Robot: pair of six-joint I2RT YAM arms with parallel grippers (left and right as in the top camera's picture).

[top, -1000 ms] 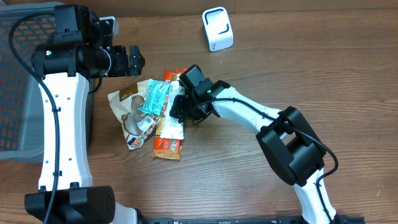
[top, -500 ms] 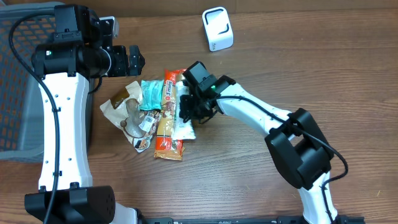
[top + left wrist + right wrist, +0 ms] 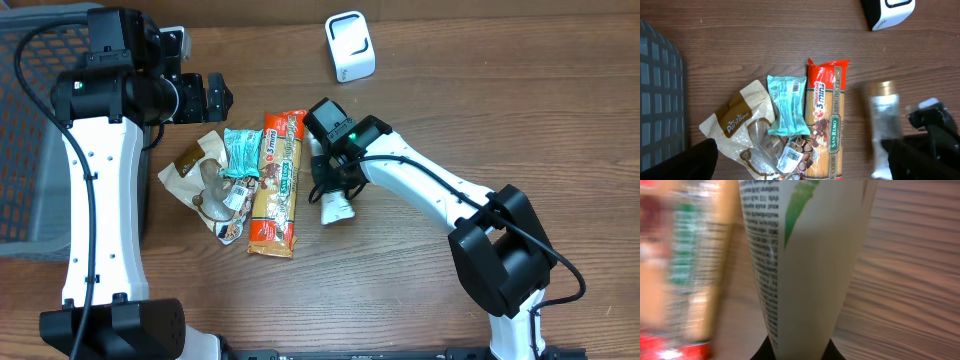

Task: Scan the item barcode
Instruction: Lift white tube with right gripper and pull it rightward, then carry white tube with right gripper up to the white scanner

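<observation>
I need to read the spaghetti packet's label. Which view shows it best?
Left wrist: the spaghetti packet lies face up, print sharp, bottom end cut off. Overhead shows it whole but smaller; right wrist catches only a blurred edge.

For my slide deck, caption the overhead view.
Right tool grips a white plastic tube beside an orange spaghetti packet on the wooden table.

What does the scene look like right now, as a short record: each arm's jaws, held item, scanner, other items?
right arm: jaws shut on white tube
left arm: jaws open, empty, near grey basket
white tube: beside spaghetti packet; small print shows, no barcode in view
scanner: far side of the table, apart from the tube
pile: spaghetti packet, teal packet, brown pouch
</observation>
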